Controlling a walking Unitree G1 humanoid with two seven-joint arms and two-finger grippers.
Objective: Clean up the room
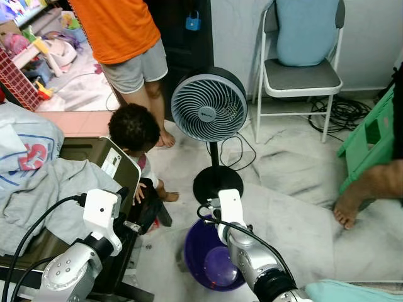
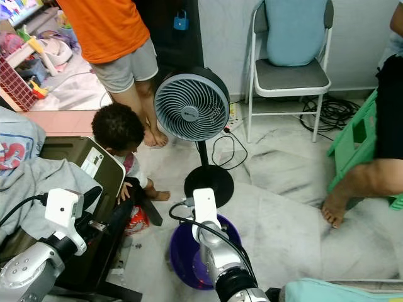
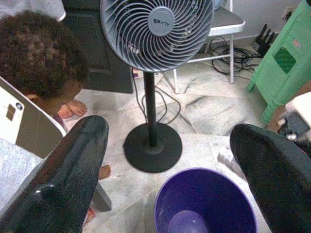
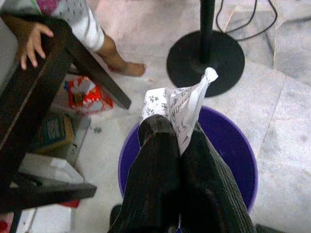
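Underfoot — marble floor (image 1: 296,189), purple bin (image 1: 196,261)

A bucket (image 1: 208,258) sits on the floor near the robot, a standing fan (image 1: 210,108) just beyond it, a folding chair (image 1: 301,75) farther right, and a child (image 1: 134,130) left of the fan

A crumpled white paper scrap (image 4: 181,109) with dark print is held pinched upright between the closed fingers of the right end effector (image 4: 179,141), directly above an upright purple bucket (image 4: 233,155) on the floor.
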